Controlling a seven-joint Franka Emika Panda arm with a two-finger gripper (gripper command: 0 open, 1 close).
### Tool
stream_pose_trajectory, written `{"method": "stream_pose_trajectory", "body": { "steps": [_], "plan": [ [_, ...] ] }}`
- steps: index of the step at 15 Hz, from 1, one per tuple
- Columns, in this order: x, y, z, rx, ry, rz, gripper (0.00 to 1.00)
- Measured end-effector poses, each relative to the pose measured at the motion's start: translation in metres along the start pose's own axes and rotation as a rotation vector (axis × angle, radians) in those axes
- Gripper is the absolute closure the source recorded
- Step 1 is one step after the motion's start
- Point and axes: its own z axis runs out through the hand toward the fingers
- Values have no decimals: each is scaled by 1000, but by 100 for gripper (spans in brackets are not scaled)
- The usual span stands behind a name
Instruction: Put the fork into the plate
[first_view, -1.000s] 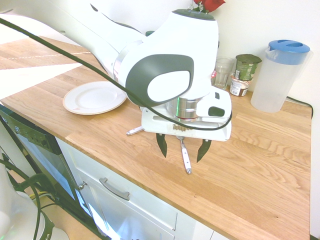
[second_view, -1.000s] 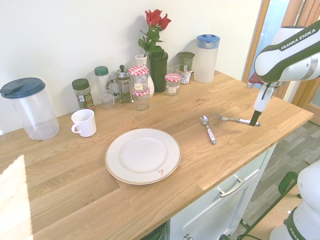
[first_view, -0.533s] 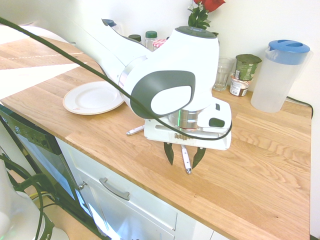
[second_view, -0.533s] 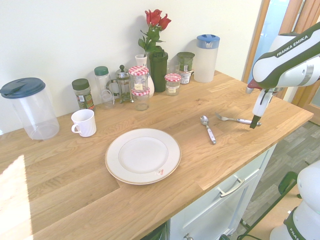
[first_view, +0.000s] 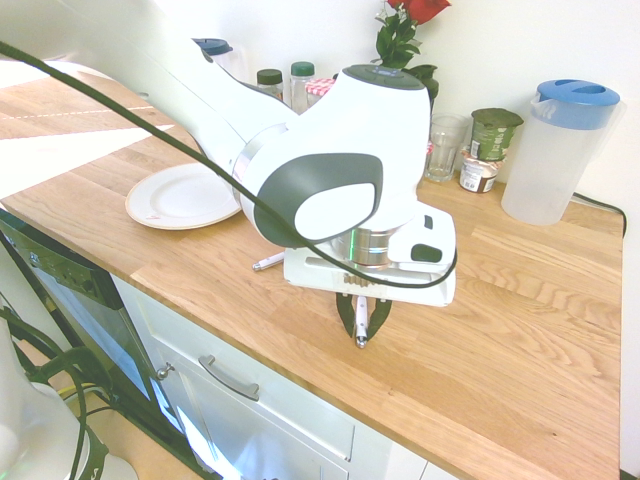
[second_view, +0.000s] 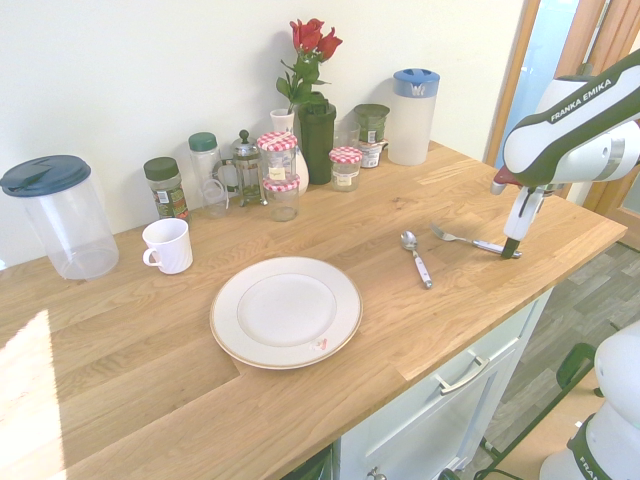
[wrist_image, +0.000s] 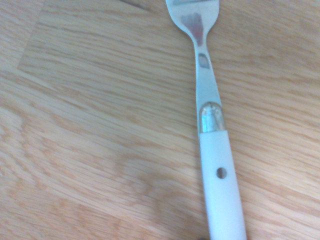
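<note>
Down at the worktop, the gripper (first_view: 361, 318) has its two dark fingers closed in on the white handle of the fork (second_view: 470, 240); in the first exterior view the handle end shows between the fingertips, and the fingers look to be touching it on both sides. The fork lies flat on the wood, near the front edge of the counter, with its tines pointing toward the wall side. In the wrist view the fork (wrist_image: 212, 145) is seen from close: a silver neck, a metal collar, then the white handle with a small hole in it.

By size, the wooden countertop (second_view: 120, 400) comes first and carries everything. The white arm (first_view: 330, 150) reaches over it and covers much of the first exterior view. The plate (second_view: 286, 311) sits in the middle of the counter, well apart from the fork, and nothing lies in it. A clear jug with a dark blue lid (second_view: 58, 215) stands at the far end by the wall, and a tall pitcher with a light blue lid (second_view: 412, 115) stands at the other end. Between them, along the wall, there is a white vase with red roses (second_view: 312, 110), a small French press (second_view: 246, 168), and several jars, three of them with red checked lids (second_view: 280, 170). A white mug (second_view: 167, 245) stands in front of the jars. The spoon (second_view: 415, 258) lies between the plate and the fork, just beside the fork's tines but not touching them.
</note>
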Motion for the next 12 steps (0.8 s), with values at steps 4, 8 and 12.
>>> {"method": "stream_pose_trajectory", "body": {
  "steps": [4,8,12],
  "plan": [
    [1,0,-1,0,8,0,100],
    [5,-11,-2,10,18,-7,100],
    [24,-37,-23,40,66,-10,100]
  ]
}}
